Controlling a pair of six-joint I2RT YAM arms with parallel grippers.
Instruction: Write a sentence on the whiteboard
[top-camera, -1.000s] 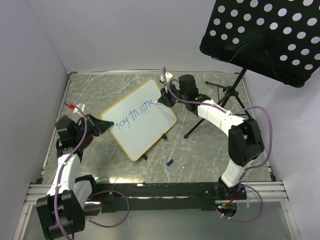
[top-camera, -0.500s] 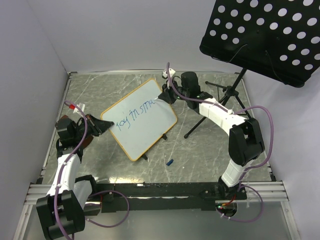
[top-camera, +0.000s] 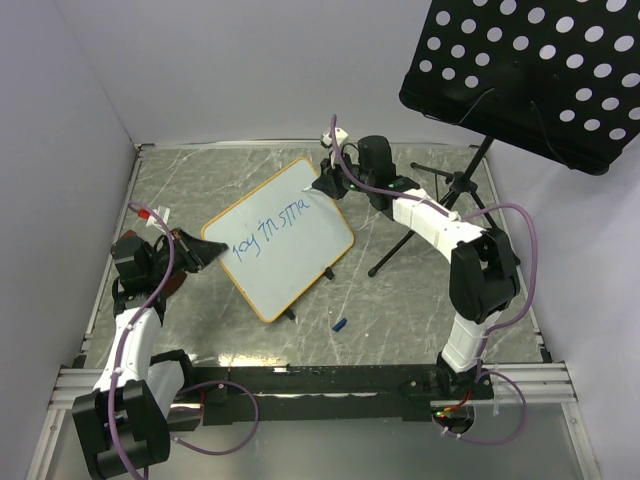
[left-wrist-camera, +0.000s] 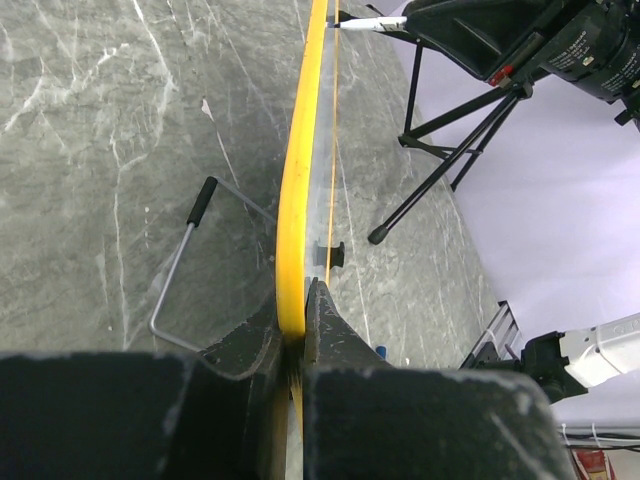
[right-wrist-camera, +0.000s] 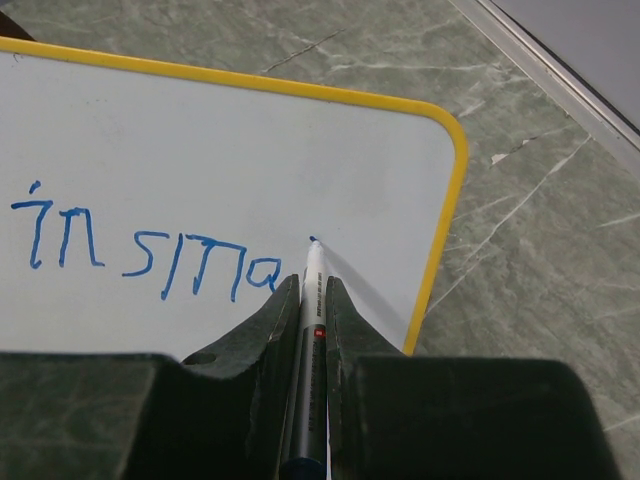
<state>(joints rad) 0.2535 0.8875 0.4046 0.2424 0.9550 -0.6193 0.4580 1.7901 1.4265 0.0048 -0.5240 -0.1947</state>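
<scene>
The whiteboard (top-camera: 290, 268), white with a thin orange frame, stands tilted at mid-table. Its left corner is pinched in my left gripper (top-camera: 205, 250), which is shut on the frame edge (left-wrist-camera: 297, 180). The sentence (top-camera: 268, 228) is in blue marker; the right wrist view shows it as "in sma" (right-wrist-camera: 150, 255). My right gripper (right-wrist-camera: 313, 285) is shut on a marker (right-wrist-camera: 313, 300). The marker's blue tip touches the board (right-wrist-camera: 250, 150) just right of and above the last letter, near the board's far right corner. From above, this gripper (top-camera: 322, 185) hangs over that corner.
A black perforated music-stand panel (top-camera: 530, 70) overhangs the back right, its tripod legs (top-camera: 420, 225) on the table right of the board. A small blue cap (top-camera: 340, 324) lies in front. A wire foot (left-wrist-camera: 180, 270) juts out behind the board. White walls enclose the table.
My right gripper has carried the marker from the end of "sma" toward the board's far right corner. The board and the left gripper have not moved.
</scene>
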